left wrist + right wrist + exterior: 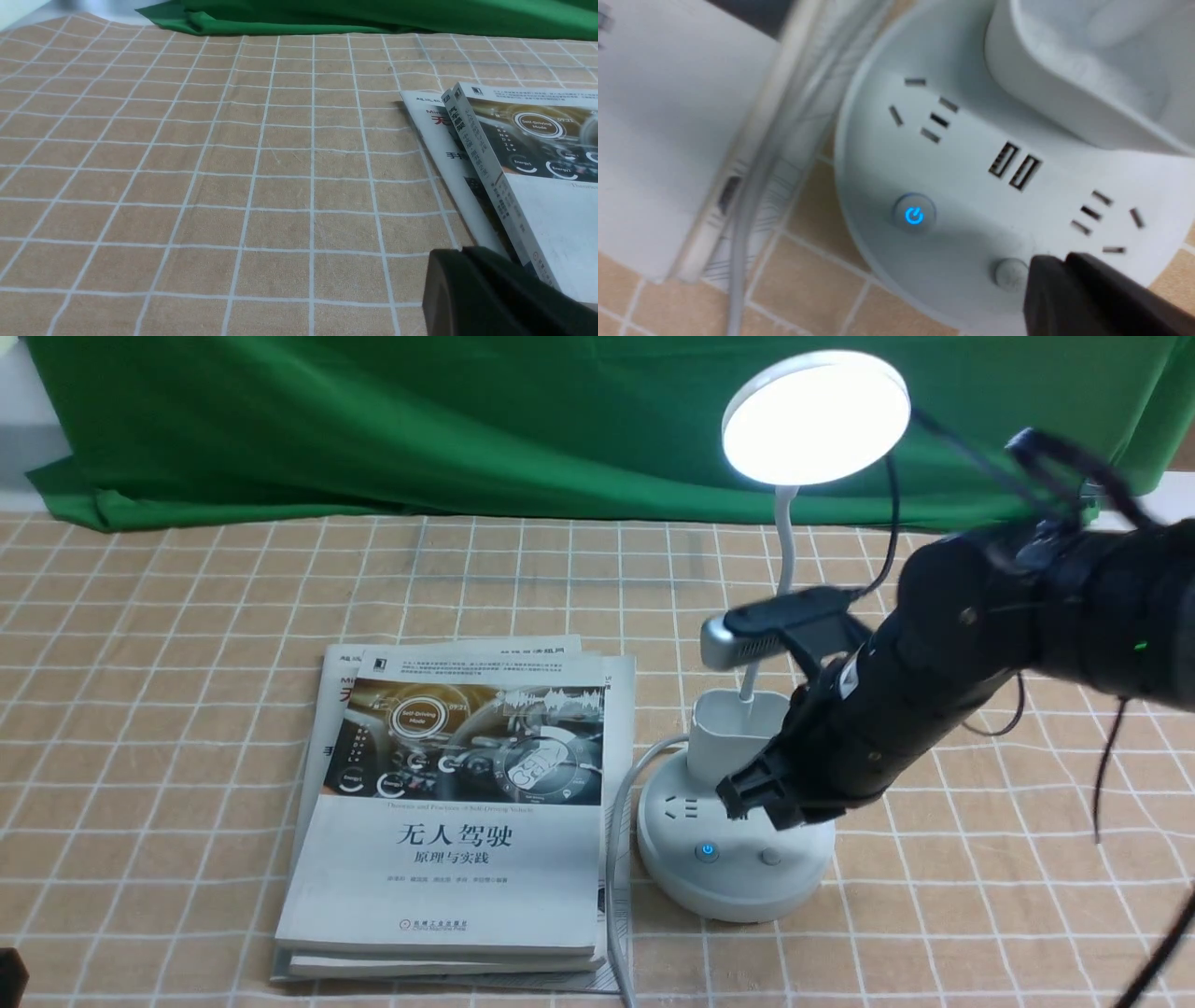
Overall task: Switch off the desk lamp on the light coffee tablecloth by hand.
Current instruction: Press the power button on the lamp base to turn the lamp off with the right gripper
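The white desk lamp (814,418) stands on the light coffee tablecloth (187,616), its disc head lit. Its round socket base (738,859) carries a button glowing blue (708,850) and a plain grey button (770,857). My right gripper (761,798) is shut and empty, hovering over the base just behind the grey button. In the right wrist view its tip (1057,268) sits right beside the grey button (1009,273); the blue button (914,215) lies further off. My left gripper (455,261) is shut, low over the cloth (187,186) beside the books.
A stack of books (457,812) lies left of the lamp base, and shows in the left wrist view (523,163). The lamp's white cord (618,840) runs between books and base. A green backdrop cloth (373,420) hangs at the back.
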Robot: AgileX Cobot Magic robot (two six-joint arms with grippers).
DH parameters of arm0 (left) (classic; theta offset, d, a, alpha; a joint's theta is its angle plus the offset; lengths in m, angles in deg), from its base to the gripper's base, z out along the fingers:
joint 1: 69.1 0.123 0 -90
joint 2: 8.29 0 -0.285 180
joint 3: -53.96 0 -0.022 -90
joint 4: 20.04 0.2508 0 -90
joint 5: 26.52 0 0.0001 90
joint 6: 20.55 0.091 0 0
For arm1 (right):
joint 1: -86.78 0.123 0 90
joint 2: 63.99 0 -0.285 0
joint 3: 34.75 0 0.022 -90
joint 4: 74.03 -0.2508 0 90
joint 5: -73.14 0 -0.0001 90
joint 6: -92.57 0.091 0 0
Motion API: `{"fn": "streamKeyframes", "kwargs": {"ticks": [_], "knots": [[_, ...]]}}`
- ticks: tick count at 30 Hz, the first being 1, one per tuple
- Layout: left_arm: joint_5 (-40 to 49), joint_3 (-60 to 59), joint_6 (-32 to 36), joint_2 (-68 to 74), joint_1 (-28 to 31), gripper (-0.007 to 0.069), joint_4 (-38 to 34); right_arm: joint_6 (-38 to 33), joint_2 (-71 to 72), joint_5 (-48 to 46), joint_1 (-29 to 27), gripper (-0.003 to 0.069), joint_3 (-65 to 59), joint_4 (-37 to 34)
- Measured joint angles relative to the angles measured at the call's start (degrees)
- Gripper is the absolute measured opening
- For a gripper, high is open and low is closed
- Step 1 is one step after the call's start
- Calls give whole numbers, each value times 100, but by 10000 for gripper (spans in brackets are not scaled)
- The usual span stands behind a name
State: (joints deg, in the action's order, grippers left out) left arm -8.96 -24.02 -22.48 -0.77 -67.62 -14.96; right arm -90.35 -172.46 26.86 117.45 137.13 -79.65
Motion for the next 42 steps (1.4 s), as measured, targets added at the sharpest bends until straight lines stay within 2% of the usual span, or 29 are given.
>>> {"fn": "streamKeyframes", "kwargs": {"ticks": [14, 29, 42], "knots": [[0, 0, -5, 0, 0, 4, 0, 0, -577, 5, 21, 39, 42, -37], [0, 0, -5, 0, 0, 4, 0, 0, -241, 45, 21, 39, 2, -14], [0, 0, -5, 0, 0, 4, 0, 0, -540, 26, 118, 38, 20, -14]]}}
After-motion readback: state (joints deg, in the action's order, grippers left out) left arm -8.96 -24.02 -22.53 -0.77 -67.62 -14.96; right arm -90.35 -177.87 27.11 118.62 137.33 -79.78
